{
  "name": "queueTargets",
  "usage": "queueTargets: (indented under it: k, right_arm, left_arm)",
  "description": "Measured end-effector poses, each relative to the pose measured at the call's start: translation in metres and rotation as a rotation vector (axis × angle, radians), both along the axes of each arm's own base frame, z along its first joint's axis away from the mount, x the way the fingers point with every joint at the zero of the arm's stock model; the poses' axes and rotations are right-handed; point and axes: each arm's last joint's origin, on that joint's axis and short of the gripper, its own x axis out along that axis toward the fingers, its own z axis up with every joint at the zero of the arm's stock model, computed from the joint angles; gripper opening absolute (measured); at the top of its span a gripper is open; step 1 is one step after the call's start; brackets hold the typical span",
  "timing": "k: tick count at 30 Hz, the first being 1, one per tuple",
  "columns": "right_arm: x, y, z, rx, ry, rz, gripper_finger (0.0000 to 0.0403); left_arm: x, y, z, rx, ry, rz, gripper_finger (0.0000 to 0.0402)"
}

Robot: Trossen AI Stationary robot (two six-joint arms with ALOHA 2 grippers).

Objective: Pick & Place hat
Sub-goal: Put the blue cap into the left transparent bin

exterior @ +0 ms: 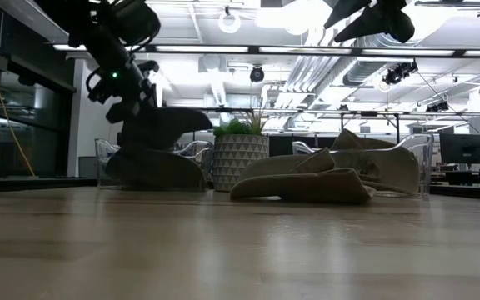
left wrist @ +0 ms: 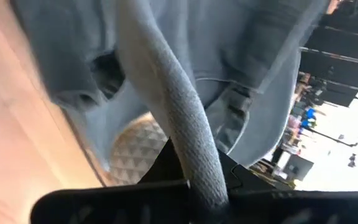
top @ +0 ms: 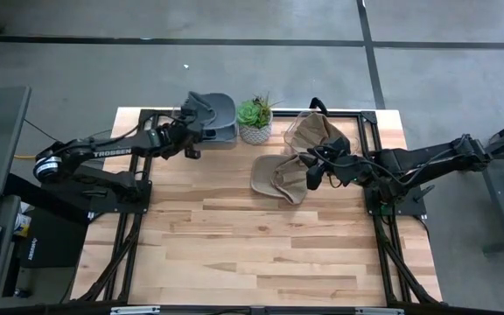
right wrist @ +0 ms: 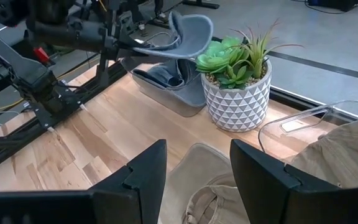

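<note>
My left gripper [top: 188,125] is shut on a grey cap [top: 210,107] and holds it above a clear bin [right wrist: 166,93] with more grey caps at the table's far left. The cap also shows in the low view [exterior: 169,125] and the right wrist view [right wrist: 188,31]. A tan cap [top: 278,179] lies flat on the table right of centre. My right gripper [right wrist: 197,180] is open above it, touching nothing. More tan caps fill a clear bin [top: 318,131] at the far right. My left gripper pinches the grey cap's thick curved edge [left wrist: 197,168] between its two fingers; it looks like the brim. The fingers slant down from the table's left side. The cap is lifted clear above the grey caps in the bin [exterior: 152,167].
A potted succulent [top: 255,118] in a white patterned pot stands between the two bins at the far edge. The near half of the wooden table [top: 261,254] is bare. Black frame rails [top: 138,188] run along both sides of the table.
</note>
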Motion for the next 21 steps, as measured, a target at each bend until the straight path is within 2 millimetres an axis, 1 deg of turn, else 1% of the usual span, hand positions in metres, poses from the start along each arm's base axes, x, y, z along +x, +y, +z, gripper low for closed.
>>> queueTargets:
  k: [6, 11, 15, 21]
  right_arm:
    - [0.000, 0.000, 0.000, 0.003, 0.000, 0.002, 0.0172]
    - [0.000, 0.000, 0.000, 0.011, -0.005, -0.002, 0.0172]
    - [0.000, 0.000, 0.000, 0.009, -0.005, -0.005, 0.0172]
    - [0.000, 0.000, 0.000, 0.012, -0.007, -0.007, 0.0172]
  left_arm:
    - [-0.008, 0.006, -0.010, -0.023, 0.042, 0.035, 0.0000]
    - [-0.012, 0.011, -0.014, -0.040, 0.069, 0.008, 0.0000]
    - [-0.010, 0.013, -0.012, -0.033, 0.045, -0.030, 0.0000]
    - [-0.006, 0.014, -0.023, -0.072, 0.105, -0.042, 0.0000]
